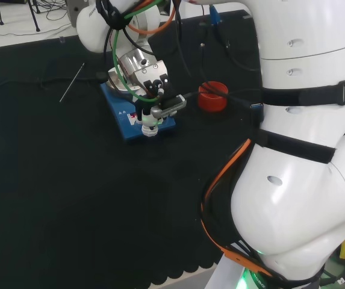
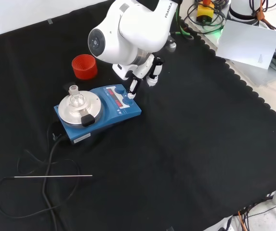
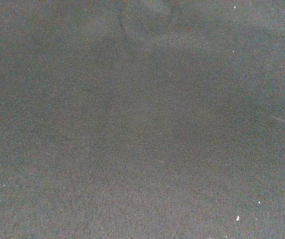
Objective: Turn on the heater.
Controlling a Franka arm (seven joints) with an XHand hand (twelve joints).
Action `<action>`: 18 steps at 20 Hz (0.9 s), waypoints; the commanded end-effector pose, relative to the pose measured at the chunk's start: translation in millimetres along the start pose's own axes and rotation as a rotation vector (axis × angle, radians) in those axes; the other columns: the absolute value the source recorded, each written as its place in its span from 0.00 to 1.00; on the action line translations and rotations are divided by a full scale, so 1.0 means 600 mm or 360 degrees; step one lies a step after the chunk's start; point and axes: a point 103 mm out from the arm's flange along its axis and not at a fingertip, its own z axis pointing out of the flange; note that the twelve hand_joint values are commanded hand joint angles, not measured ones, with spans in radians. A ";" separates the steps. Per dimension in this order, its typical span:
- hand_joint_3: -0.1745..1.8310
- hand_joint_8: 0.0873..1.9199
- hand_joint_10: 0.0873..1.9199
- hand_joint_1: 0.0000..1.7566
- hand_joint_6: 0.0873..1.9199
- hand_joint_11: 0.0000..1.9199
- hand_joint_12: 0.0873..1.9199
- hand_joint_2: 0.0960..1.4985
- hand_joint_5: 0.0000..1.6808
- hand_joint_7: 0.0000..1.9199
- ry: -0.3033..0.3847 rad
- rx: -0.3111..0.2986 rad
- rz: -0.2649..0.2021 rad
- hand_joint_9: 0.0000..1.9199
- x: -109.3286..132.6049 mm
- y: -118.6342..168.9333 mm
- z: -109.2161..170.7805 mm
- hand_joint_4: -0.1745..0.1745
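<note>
The heater [image 2: 104, 118] is a blue box with a round silver plate, a red display and a blue knob on its sloped front panel. A small clear glass flask [image 2: 75, 97] stands on the plate. My hand [image 2: 138, 77] hangs over the panel end of the heater. One straight finger [image 2: 132, 89] reaches down to the panel by the knob, and I cannot tell whether it touches. Nothing is held in the hand. In the head view the hand [image 1: 150, 117] covers the heater's [image 1: 121, 114] near end. The wrist view looks at bare black cloth.
A red ribbed ring stand [image 2: 85, 66] sits behind the heater in the front view. A thin metal rod [image 2: 51, 176] and the heater's black cable [image 2: 48, 156] lie on the cloth in front of it. The cloth's scalloped edge [image 2: 253, 96] runs along the right.
</note>
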 end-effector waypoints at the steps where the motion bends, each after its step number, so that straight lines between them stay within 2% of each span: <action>1: 0.00 0.86 0.78 0.82 0.00 0.94 0.66 0.84 0.16 0.90 -0.0007 -0.0007 -0.0007 0.98 0.004 0.001 -0.003 0.39; 18: 0.00 0.86 0.78 0.82 0.00 0.94 0.66 0.85 0.17 0.90 -0.0004 -0.0011 -0.0014 0.98 -0.004 0.008 0.001 0.39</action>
